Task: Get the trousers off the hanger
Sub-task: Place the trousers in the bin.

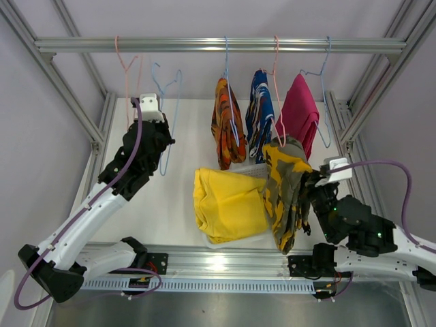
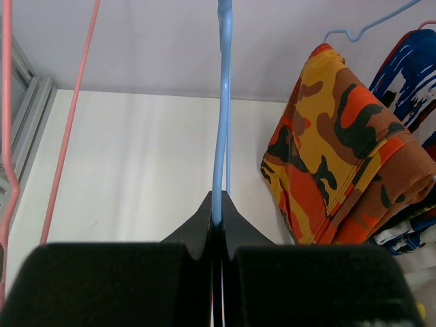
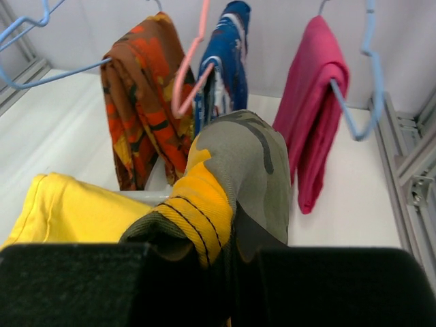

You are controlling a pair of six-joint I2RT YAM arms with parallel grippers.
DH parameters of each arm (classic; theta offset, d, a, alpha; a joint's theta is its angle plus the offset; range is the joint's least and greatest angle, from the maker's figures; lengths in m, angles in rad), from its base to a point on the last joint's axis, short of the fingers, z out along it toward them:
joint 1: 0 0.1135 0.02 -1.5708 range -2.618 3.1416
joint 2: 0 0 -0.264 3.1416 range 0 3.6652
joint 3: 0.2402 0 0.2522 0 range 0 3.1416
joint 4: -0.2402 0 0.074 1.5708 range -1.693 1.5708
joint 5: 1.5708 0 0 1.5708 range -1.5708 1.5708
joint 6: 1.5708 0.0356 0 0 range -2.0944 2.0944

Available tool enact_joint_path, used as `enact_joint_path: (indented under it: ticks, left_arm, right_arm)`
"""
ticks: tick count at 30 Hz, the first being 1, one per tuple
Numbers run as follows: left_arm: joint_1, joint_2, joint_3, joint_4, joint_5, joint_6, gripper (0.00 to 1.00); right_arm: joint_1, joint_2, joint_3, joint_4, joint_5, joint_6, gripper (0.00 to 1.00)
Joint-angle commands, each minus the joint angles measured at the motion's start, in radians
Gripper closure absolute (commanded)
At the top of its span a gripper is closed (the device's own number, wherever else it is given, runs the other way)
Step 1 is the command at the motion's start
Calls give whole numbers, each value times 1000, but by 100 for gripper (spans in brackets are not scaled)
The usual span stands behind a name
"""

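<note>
My right gripper (image 1: 315,182) is shut on the yellow-grey camouflage trousers (image 1: 286,194), which hang from it just below a pink hanger (image 1: 276,95). In the right wrist view the jaws (image 3: 235,238) pinch the cloth (image 3: 231,163) under that hanger (image 3: 185,78). I cannot tell if they touch. My left gripper (image 1: 163,146) is shut on an empty blue hanger (image 2: 219,129). The plain yellow trousers (image 1: 228,204) lie in a white basket. The orange-black (image 1: 227,122), blue-white-red (image 1: 260,112) and magenta (image 1: 298,112) trousers hang from the rail.
A metal rail (image 1: 218,45) spans the back, with an empty pink hanger (image 1: 126,68) at its left. A white basket (image 1: 253,172) stands under the yellow trousers. Aluminium frame posts (image 1: 361,109) stand on both sides.
</note>
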Motion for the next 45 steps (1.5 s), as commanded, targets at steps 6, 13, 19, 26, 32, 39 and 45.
enact_joint_path:
  ticks: [6, 13, 19, 26, 32, 39, 45]
  left_arm:
    - [-11, -35, 8, 45, 1, 7, 100]
    - [-11, -46, 13, 41, 14, 1, 99]
    - [-12, -50, 14, 33, 32, -8, 99]
    - [-23, -46, 20, 25, 37, -10, 99]
    - [-24, -47, 25, 21, 46, -13, 100]
    - [-26, -41, 28, 15, 57, -16, 100]
    - [-29, -40, 28, 12, 58, -18, 100]
  right_arm:
    - [-24, 186, 15, 253, -131, 22, 100]
    - [-53, 415, 25, 388, -246, 92, 100]
    - [-54, 659, 73, 458, -310, 143, 100]
    - [-47, 904, 189, 469, -409, 192, 87]
    - [-25, 1001, 268, 437, -470, 232, 40]
    - [-2, 966, 280, 383, -481, 262, 26]
    - [27, 848, 262, 353, -512, 275, 25]
